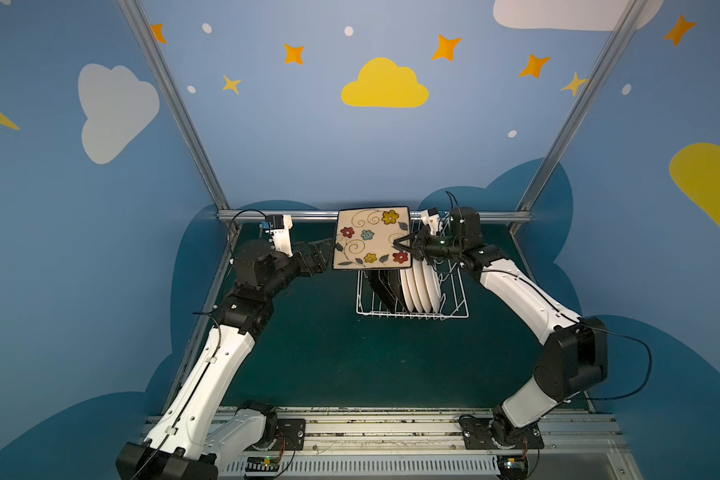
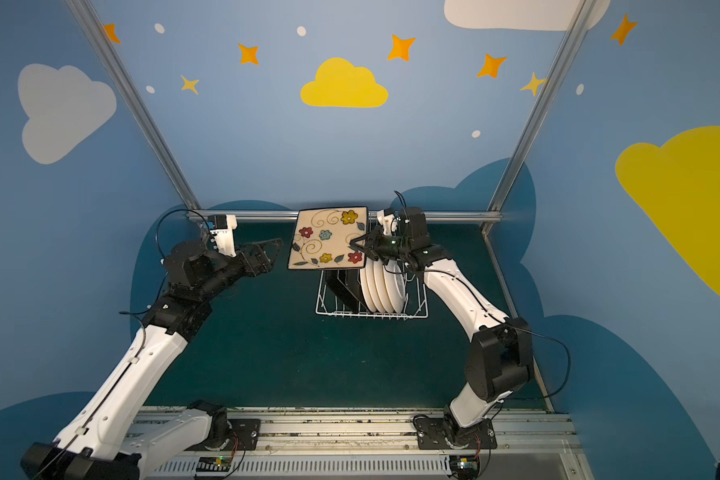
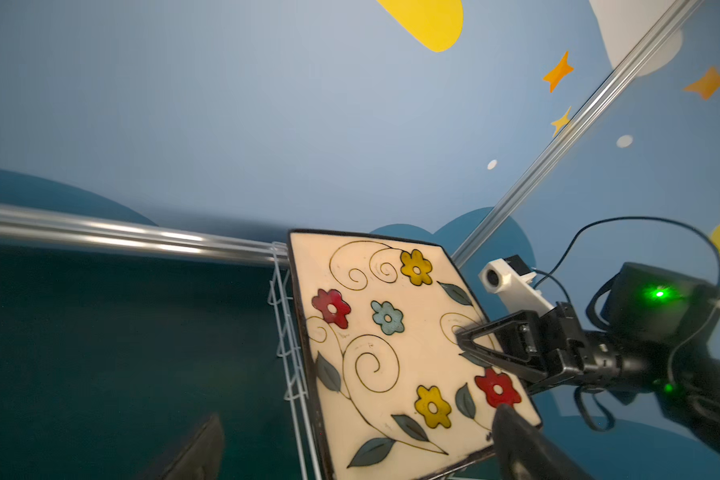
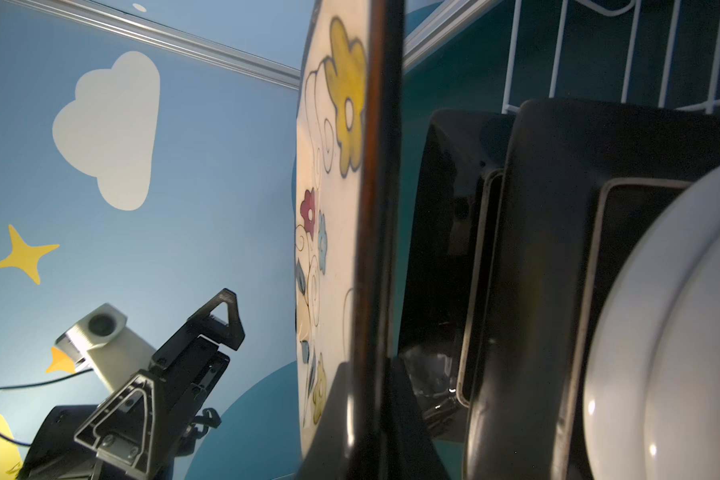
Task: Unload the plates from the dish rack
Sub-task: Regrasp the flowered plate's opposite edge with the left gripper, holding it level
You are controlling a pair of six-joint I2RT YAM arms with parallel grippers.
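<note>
A square plate (image 1: 366, 239) (image 2: 325, 241) with a cream face and coloured flowers hangs tilted above the white wire dish rack (image 1: 412, 313) (image 2: 371, 313). My right gripper (image 1: 400, 245) (image 2: 355, 245) is shut on this plate's right edge, and the right wrist view shows that edge (image 4: 329, 208) between the jaws. My left gripper (image 1: 327, 253) (image 2: 275, 253) stands open just left of the plate, apart from it. In the rack stand black-backed square plates (image 1: 383, 289) (image 4: 537, 249) and several round white plates (image 1: 422, 291) (image 4: 661, 332).
The rack sits at the back middle of the dark green table (image 1: 329, 357), close to the metal frame rail (image 1: 308, 215). Blue walls close in the back and both sides. Open green surface lies left of the rack and in front of it.
</note>
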